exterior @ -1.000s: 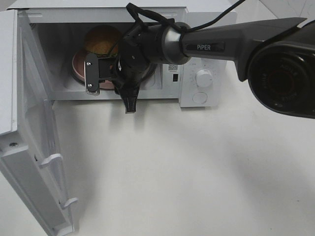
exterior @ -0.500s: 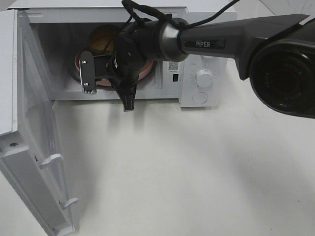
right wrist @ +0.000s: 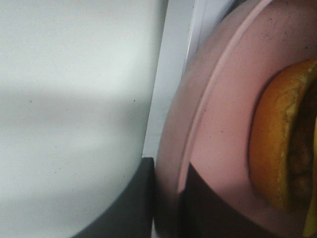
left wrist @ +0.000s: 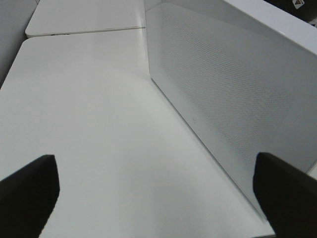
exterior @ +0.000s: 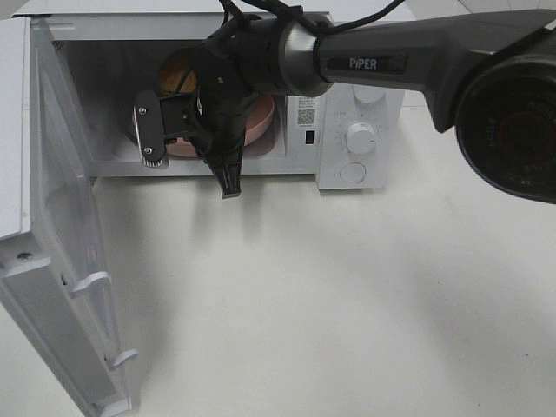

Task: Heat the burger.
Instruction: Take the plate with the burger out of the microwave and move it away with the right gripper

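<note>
The burger [exterior: 176, 73], with its golden-brown bun, sits on a shallow pink plate [exterior: 261, 122] inside the open microwave [exterior: 358, 139]. My right gripper [exterior: 184, 139] reaches into the cavity from the right, above the plate's front, and hides much of it. In the right wrist view, my right gripper [right wrist: 166, 173] is shut on the pink plate's rim [right wrist: 198, 114], with the burger's bun [right wrist: 277, 148] close by. My left gripper [left wrist: 156, 198] is open with nothing between its dark fingertips [left wrist: 27, 191], beside a white perforated microwave panel [left wrist: 223, 99].
The microwave door [exterior: 52, 261] hangs wide open at the left, reaching toward the table's front. Two knobs [exterior: 359, 137] are on the control panel at the right. The white tabletop [exterior: 330, 295] spreads in front of the microwave.
My right gripper has closed tighter on the plate's rim and shifted slightly left and upward. The plate and burger shifted with it. The left gripper is unchanged.
</note>
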Tool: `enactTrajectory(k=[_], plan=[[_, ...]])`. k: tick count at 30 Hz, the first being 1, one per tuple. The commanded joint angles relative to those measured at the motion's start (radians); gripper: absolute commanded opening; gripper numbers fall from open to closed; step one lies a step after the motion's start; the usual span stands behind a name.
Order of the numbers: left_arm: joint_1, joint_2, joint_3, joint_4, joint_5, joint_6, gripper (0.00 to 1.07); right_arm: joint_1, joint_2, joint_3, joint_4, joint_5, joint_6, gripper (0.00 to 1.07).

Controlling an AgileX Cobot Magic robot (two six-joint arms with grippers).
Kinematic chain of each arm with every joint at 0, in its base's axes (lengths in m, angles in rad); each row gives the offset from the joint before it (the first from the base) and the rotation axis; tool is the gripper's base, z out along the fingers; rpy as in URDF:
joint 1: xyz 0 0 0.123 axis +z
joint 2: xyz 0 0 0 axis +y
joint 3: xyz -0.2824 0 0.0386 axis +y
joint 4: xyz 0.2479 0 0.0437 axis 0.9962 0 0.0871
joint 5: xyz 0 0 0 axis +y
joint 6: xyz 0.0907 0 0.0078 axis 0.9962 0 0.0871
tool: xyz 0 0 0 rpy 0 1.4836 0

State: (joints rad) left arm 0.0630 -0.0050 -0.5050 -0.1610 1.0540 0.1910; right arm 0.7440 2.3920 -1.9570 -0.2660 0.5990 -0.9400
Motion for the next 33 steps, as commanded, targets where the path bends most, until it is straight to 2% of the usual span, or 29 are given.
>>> enactTrajectory(k=[1,2,5,7,15,21,28,33], plan=[[0.006,-0.017,0.001,-0.006,-0.011,-0.001,1.00,0.011,-0.053,0.026,-0.021,-0.035,-0.006,0.00],[0.006,-0.017,0.001,-0.006,-0.011,-0.001,1.00,0.012,-0.076,0.065,-0.024,-0.050,-0.006,0.00],[0.006,-0.017,0.001,-0.006,-0.011,-0.001,1.00,0.013,-0.086,0.088,-0.025,-0.065,-0.006,0.00],[0.006,-0.017,0.001,-0.006,-0.011,-0.001,1.00,0.013,-0.123,0.173,-0.043,-0.126,-0.006,0.00],[0.006,-0.017,0.001,-0.006,-0.011,-0.001,1.00,0.013,-0.196,0.317,-0.092,-0.216,0.016,0.00],[0.006,-0.017,0.001,-0.006,-0.011,-0.001,1.00,0.013,-0.227,0.384,-0.129,-0.258,0.049,0.00],[0.006,-0.017,0.001,-0.006,-0.011,-0.001,1.00,0.013,-0.295,0.522,-0.200,-0.387,0.095,0.00],[0.006,-0.017,0.001,-0.006,-0.011,-0.001,1.00,0.013,-0.327,0.579,-0.202,-0.410,0.095,0.00]])
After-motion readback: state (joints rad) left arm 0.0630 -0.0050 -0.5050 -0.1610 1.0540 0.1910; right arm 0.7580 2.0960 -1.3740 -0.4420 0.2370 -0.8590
